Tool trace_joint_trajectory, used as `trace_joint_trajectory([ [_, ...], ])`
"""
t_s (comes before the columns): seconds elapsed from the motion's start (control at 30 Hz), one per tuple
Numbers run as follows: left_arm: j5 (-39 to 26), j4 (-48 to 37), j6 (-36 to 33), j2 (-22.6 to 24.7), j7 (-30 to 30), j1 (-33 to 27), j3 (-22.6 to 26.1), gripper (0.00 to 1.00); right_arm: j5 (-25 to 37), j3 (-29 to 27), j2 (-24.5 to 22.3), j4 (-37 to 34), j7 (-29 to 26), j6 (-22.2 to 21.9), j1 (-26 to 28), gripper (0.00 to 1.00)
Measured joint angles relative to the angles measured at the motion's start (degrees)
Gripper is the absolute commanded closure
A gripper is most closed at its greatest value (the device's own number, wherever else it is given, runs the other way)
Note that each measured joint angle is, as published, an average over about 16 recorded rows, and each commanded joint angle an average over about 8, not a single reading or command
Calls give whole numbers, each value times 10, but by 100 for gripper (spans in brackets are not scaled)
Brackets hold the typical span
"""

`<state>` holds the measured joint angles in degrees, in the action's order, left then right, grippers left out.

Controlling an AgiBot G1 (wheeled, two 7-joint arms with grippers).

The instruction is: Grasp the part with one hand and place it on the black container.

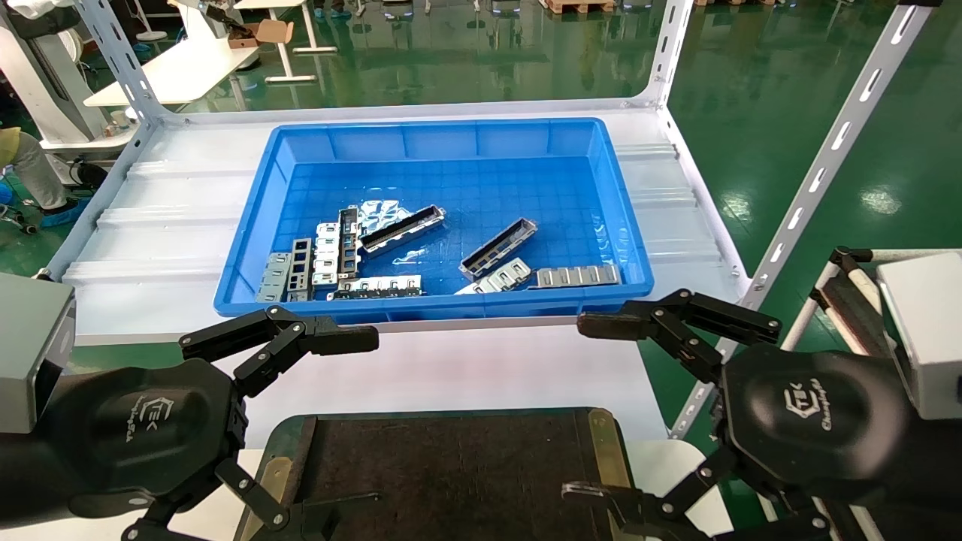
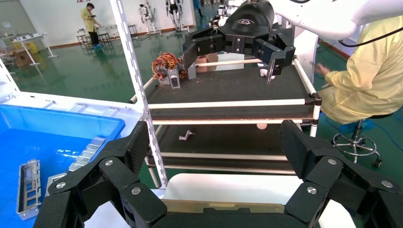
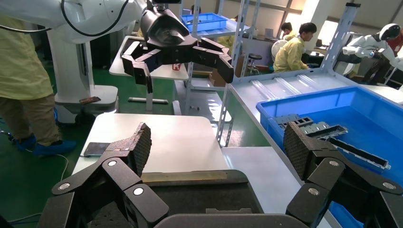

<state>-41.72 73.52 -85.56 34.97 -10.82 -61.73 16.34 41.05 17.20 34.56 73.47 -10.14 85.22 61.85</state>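
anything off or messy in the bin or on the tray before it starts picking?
Nothing damaged or spilled. Metal parts lie jumbled at odd angles in the blue bin; the part lies diagonally, apart from the pile. Black container bare. Left gripper and right gripper open, empty.

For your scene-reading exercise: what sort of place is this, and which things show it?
Probably a factory-style robot workshop: green floor, slotted metal shelving, a blue bin of metal parts.

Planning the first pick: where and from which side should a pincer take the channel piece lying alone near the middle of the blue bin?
Grip the part across its narrow width at mid-length, coming from above. It lies diagonally with bare bin floor along both long sides, so fingers probably fit there. The right pincer, open, is nearer.
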Motion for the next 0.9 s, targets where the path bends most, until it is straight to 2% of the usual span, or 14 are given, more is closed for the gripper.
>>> trace_joint_trajectory([
  [0.9,1,0,0,0,0,0,1,0,8,-11,4,1,-6,5,-3,0],
])
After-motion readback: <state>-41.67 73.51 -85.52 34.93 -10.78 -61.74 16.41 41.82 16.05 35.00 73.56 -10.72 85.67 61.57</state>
